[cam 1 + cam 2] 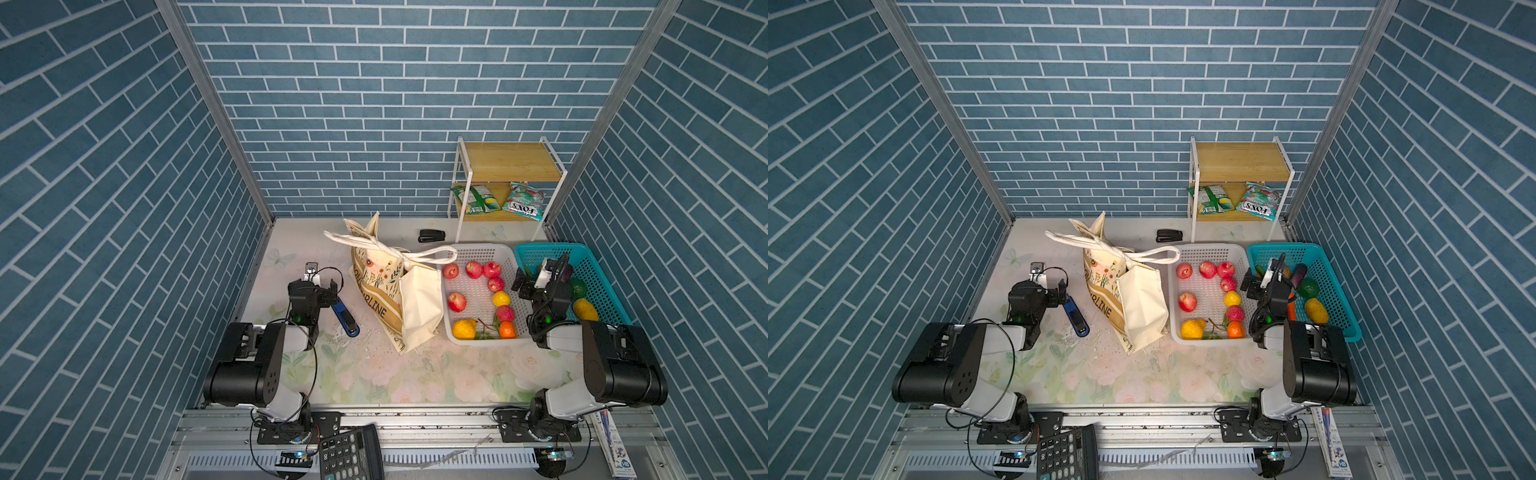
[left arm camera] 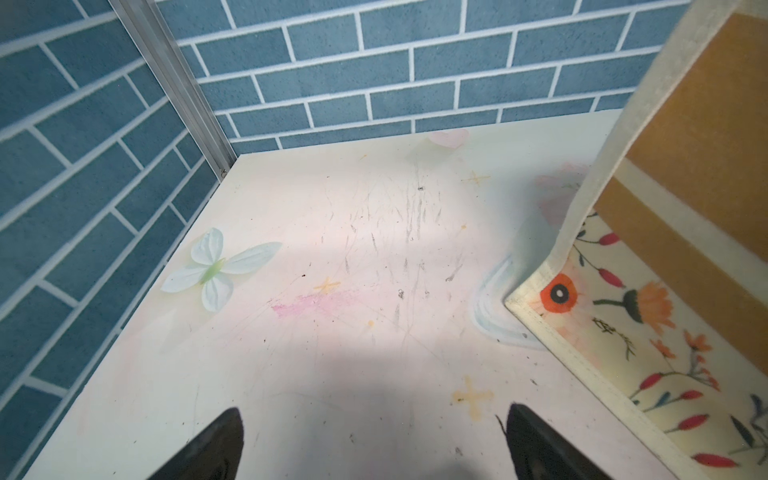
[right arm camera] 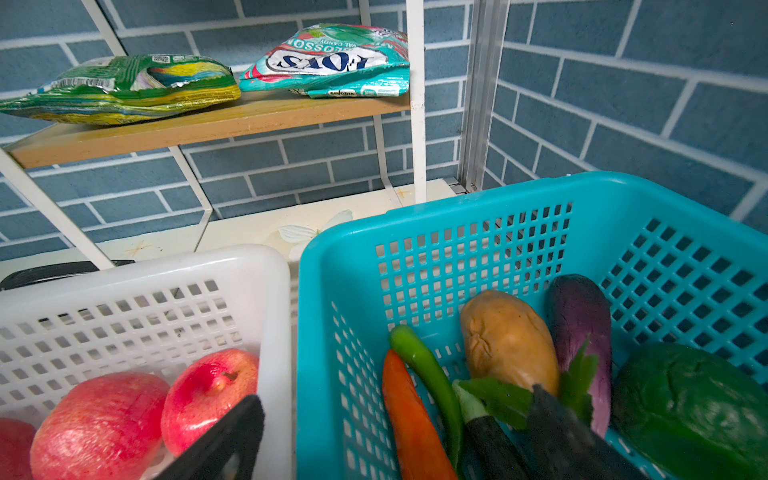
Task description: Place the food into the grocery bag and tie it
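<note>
The grocery bag (image 1: 390,291) is seen standing, slightly tilted, on the floral table (image 1: 415,374) in both top views. It is a tall cream canvas tote, printed with orange and red flowers and crossed by a tan band with dark lettering. Its mouth is drawn in, and the white strap handles (image 1: 390,248) are gathered over the top, apparently knotted. One loop is laid towards the white basket (image 1: 478,249).

That basket is set just beside the bag, on its right in the top views. Red apples (image 1: 473,269), yellow fruits (image 1: 500,298) and an orange (image 1: 507,329) are held in it. Beyond it, farther from the bag, a teal basket (image 1: 598,266) is filled with vegetables (image 3: 507,340). A green snack packet (image 1: 478,199) and a teal snack packet (image 1: 524,200) are kept on the lower board of the shelf (image 1: 507,162), behind the bag and to its right.

The left gripper (image 2: 374,440) is held on the bag's other side, near it but apart. Its jaws are spread wide over bare table and nothing is gripped. A blue stapler (image 1: 345,318) is found between that arm and the bag.

The right gripper (image 3: 395,415) is held well apart from the bag, over the meeting walls of the two baskets. It is likewise spread wide and empty, with one finger above the apples and the other above the vegetables.
</note>
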`<state>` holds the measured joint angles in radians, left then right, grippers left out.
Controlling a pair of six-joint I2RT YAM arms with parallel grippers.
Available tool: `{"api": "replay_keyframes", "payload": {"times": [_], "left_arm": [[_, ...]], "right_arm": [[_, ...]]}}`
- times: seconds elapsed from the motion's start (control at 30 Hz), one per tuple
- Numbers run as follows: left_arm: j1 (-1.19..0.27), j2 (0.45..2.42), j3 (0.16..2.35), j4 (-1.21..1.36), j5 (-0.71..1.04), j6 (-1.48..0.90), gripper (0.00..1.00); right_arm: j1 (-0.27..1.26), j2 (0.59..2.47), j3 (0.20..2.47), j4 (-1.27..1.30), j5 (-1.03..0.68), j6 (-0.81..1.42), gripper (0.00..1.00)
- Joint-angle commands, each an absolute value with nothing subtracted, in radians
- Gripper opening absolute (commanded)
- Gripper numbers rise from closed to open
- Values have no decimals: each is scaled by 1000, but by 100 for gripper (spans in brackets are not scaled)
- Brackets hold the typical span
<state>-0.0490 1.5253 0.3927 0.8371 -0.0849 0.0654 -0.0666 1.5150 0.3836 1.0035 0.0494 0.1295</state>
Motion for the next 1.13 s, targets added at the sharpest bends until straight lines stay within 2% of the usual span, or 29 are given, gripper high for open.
{"api": "replay_keyframes", "payload": {"times": [0.0,0.07,0.17,1.1], "left_arm": [[-43,1529,391,857,-74,77,100],[-43,1528,391,858,-75,77,100],[-44,1529,391,859,-74,77,100],[-43,1526,388,863,-74,77,100]], "right_arm": [[-67,1541,378,897,5,74,99],[-68,1543,401,854,-64,45,99],[-68,1545,397,859,-76,45,99],[-67,1543,396,861,-77,42,99]]}}
